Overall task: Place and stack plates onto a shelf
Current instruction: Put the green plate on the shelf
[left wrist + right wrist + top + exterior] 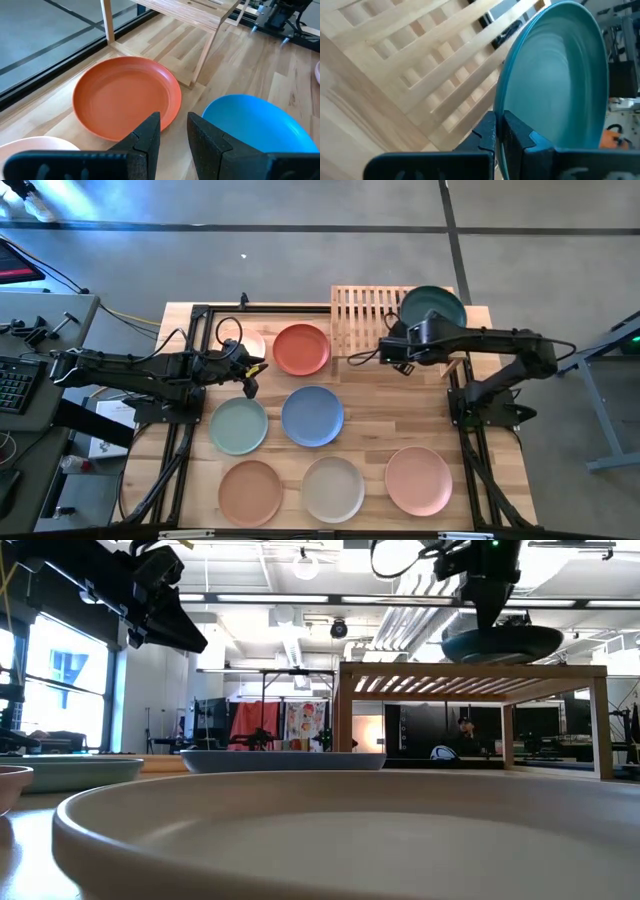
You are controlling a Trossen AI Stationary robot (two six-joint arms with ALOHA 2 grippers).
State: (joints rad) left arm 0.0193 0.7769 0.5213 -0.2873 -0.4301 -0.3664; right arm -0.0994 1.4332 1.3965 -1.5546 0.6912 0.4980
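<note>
My right gripper (500,120) is shut on a dark teal plate (432,308) over the right part of the slatted light-wood shelf (366,318). In the low view the plate (500,643) is just above the shelf top (470,670). On the table lie red-orange (302,349), blue (312,416), pale green (238,425), terracotta (250,492), beige (333,489) and pink (418,480) plates. A cream plate (250,340) is partly hidden under my left arm. My left gripper (174,132) hangs open above the table, to the left of the red-orange plate (125,95) and the blue plate (250,125). My right gripper pinches the dark teal plate's rim (506,107) between its two fingers, one on the hollow side and one on the underside, at the edge nearest the table's middle. The fingers slant downward. Whether the plate's base touches the slats, I cannot tell.
The shelf's left half (355,315) is bare slats. The black frame rails (200,330) run along the table's left and right sides. The right arm's base (490,405) stands near the right edge.
</note>
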